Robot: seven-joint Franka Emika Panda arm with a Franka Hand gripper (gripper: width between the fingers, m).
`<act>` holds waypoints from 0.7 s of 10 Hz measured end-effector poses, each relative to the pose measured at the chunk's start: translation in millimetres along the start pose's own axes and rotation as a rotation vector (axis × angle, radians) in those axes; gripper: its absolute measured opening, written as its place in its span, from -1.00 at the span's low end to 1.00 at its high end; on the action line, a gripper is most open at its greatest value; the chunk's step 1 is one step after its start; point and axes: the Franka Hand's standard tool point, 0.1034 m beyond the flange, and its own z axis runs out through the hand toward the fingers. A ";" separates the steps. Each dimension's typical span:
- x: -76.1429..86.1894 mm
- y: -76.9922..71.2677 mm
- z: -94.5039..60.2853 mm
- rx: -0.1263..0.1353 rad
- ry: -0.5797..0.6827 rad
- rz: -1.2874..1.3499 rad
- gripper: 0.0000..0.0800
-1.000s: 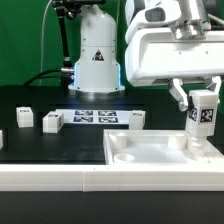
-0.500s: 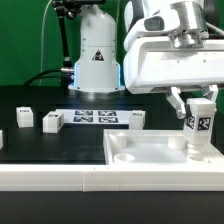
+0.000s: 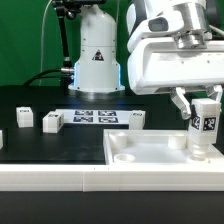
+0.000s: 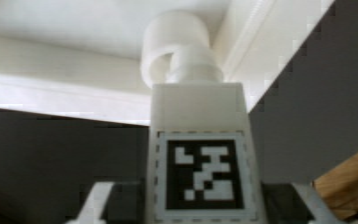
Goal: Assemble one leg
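The leg (image 3: pixel 204 122) is a small white square post with a black-and-white tag on its side. It stands upright over the near right corner of the large flat white panel (image 3: pixel 150 153). My gripper (image 3: pixel 201 108) is shut on the leg, one finger on each side. In the wrist view the leg (image 4: pixel 202 150) fills the middle, tag facing the camera, with its round peg at a corner socket (image 4: pixel 172 35) of the panel. My fingers (image 4: pixel 105 205) flank the leg's sides.
Loose white legs lie on the black table: one (image 3: pixel 25 119), another (image 3: pixel 52 122), a third (image 3: pixel 134 120). The marker board (image 3: pixel 93 117) lies flat behind them. The robot base (image 3: pixel 96 55) stands at the back.
The gripper and the leg have shifted a little down, staying over the panel's corner. The grip is unchanged.
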 end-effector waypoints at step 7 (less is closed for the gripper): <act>-6.3 4.9 7.9 -0.003 -0.008 -0.024 -0.27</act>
